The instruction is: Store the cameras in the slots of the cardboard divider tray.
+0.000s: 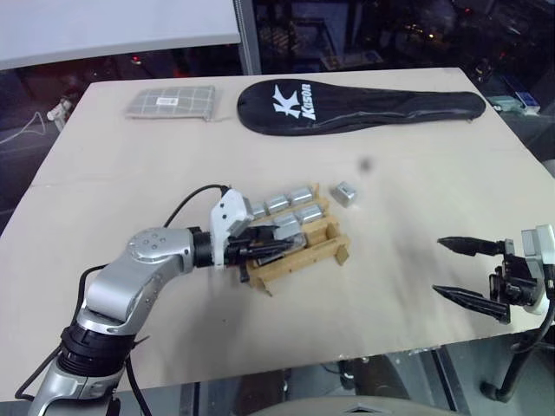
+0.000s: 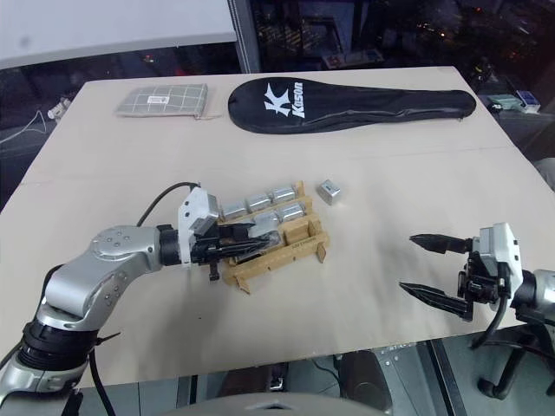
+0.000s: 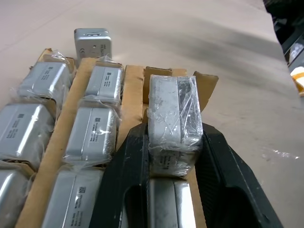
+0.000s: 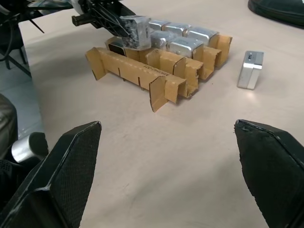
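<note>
One loose camera (image 1: 345, 193) is sitting on the table (image 1: 416, 156) just beside the far right corner of the cardboard divider tray (image 1: 305, 253), apart from it and standing on edge. The tray itself is lying near the middle of the table, turned at a slant. Several wrapped cameras (image 3: 95, 130) are already filling its slots; the far row and the middle row are showing silver blocks in plastic film, and the exact count in the slots is hard to make out.

The left gripper (image 3: 166, 166) is reaching over the near side of the tray, and its two black fingers (image 3: 124, 173) are clamping a film-wrapped camera (image 3: 173, 118) between them, above the tray's nearest row. In the right wrist view that held camera (image 4: 134, 29) is hanging at the tray's far end, over the cardboard wall. Whether it is touching the cardboard cannot be told.

The right gripper (image 1: 468, 273) is hovering near the table's right front edge, well apart from the tray, with its fingers spread wide and nothing between them.

A grey checked pouch (image 1: 170, 101) and a black racket cover (image 1: 355, 105) are lying along the far edge of the table.
</note>
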{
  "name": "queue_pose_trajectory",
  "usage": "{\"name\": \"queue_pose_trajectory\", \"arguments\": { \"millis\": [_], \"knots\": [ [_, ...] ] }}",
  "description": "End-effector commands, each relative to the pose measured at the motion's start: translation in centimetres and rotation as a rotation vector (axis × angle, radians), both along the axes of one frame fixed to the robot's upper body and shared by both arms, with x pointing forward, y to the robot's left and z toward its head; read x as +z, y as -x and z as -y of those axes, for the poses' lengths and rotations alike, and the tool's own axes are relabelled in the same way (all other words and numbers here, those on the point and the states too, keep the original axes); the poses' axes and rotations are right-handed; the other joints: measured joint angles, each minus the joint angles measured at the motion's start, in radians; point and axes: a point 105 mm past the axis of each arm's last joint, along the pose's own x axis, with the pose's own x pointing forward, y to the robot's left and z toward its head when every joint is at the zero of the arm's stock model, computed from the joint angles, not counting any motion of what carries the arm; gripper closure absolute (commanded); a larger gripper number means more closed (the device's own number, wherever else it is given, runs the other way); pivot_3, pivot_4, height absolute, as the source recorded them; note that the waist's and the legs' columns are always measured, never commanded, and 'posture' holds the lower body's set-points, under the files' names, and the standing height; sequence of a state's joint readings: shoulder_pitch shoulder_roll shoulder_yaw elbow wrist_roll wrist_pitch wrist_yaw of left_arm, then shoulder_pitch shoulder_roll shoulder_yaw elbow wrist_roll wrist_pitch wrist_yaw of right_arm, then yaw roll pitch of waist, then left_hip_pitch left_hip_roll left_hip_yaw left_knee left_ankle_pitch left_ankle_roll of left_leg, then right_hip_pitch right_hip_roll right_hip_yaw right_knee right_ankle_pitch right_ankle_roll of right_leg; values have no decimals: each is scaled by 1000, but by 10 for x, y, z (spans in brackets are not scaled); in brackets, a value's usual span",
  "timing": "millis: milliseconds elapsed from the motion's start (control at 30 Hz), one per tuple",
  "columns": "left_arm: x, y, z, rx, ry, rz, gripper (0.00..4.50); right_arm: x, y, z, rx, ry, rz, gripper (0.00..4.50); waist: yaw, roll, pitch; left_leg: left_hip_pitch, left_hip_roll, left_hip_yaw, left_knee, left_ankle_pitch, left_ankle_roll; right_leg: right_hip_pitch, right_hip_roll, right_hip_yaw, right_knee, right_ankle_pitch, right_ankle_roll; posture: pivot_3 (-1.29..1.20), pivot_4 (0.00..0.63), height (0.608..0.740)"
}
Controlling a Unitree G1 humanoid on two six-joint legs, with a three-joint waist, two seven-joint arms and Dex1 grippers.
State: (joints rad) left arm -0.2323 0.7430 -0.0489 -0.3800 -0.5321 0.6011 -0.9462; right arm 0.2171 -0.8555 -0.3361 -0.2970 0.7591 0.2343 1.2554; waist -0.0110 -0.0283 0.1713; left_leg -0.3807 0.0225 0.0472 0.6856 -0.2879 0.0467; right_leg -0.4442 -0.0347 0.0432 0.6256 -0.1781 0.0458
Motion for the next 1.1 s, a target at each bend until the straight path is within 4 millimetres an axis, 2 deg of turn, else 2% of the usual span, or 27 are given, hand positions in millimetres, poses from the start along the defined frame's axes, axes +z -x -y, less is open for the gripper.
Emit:
{"name": "queue_pose_trajectory", "arguments": {
  "millis": [33,233,400,700,1100],
  "knots": [
    [0,-3,3,-8,-28,25,3752,14,1,-2,11,-19,60,38,0,0,0,0,0,0,0,0,0,0,0,0,0,0,0,0,150,740],
    [-7,-3,5,-35,-55,14,3752,20,2,-3,19,-40,79,38,0,0,0,0,0,0,0,0,0,0,0,0,0,0,0,0,150,740],
    [-13,-5,8,-49,-78,19,3752,29,2,6,1,-95,124,38,1,0,-1,1,0,0,0,0,0,1,0,0,0,0,0,0,150,740],
    [-21,-7,7,-54,-139,43,3752,31,4,11,12,-101,91,38,1,0,-1,1,0,0,0,0,0,1,0,0,0,0,0,0,150,740],
    [-14,-14,13,5,-105,40,3752,32,2,9,9,-100,105,38,6,1,-1,1,0,0,1,0,0,2,0,0,0,0,0,0,150,740]
  ]
}}
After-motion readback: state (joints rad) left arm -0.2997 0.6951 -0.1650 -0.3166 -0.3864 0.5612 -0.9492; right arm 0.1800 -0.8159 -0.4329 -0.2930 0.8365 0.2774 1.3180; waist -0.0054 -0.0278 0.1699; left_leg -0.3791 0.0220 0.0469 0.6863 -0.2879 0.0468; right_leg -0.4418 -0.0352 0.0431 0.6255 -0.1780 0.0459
